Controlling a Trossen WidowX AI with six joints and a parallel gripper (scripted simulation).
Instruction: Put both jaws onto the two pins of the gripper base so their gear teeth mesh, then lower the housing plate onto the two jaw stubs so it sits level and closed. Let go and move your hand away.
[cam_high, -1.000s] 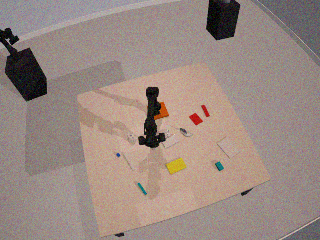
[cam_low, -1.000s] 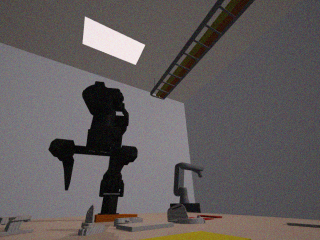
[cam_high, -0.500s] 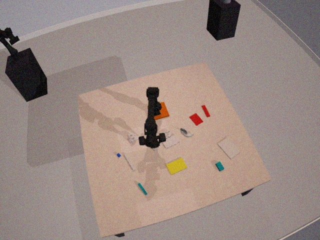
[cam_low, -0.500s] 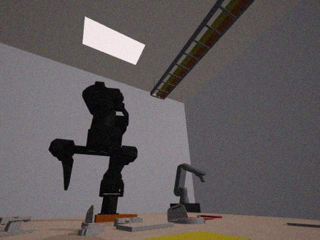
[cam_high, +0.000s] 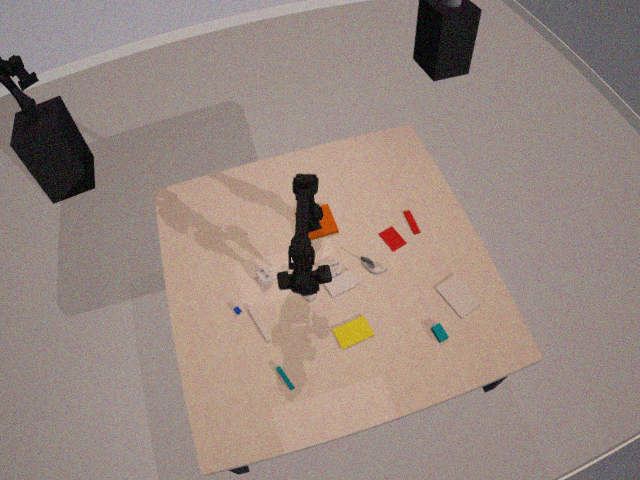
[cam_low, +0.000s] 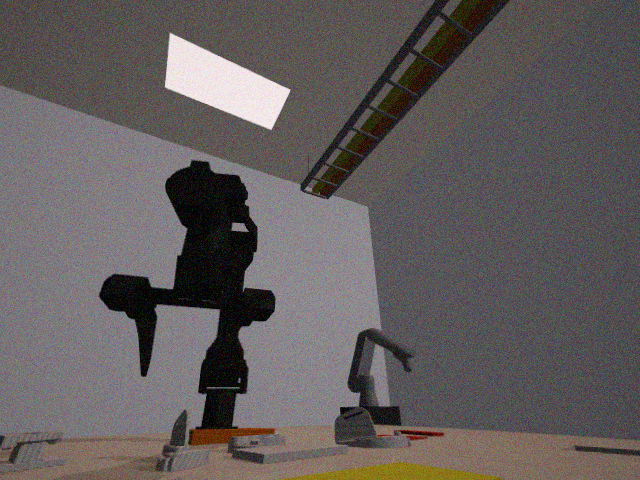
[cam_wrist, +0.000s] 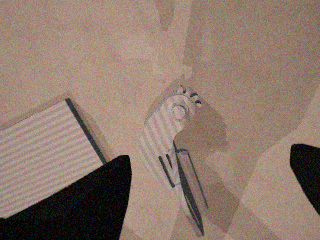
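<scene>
My gripper (cam_high: 305, 281) (cam_wrist: 208, 159) is open and empty, pointing down above a pale jaw. This jaw (cam_low: 187, 458) (cam_wrist: 159, 132) has gear teeth, a round stub and an upright fin; it lies on the table between the fingers' lines in the wrist view. The second jaw (cam_high: 378, 268) (cam_low: 361, 426) lies right of a pale flat plate (cam_high: 341, 284) (cam_low: 289, 454) (cam_wrist: 45, 150), which has a low pale piece (cam_high: 336, 267) (cam_low: 255, 441) behind it. A raised pale piece with dark holes (cam_high: 263, 276) (cam_low: 32, 449) stands at left. Which are base and housing plate I cannot tell surely.
A yellow block (cam_high: 353, 332) lies in front, teal blocks (cam_high: 439, 332) (cam_high: 285, 378) farther out. Red pieces (cam_high: 392, 238) (cam_high: 412, 222), a thin pale plate (cam_high: 458, 295), a blue cube (cam_high: 237, 310), a pale strip (cam_high: 258, 324) and an orange block (cam_high: 326, 222) lie around.
</scene>
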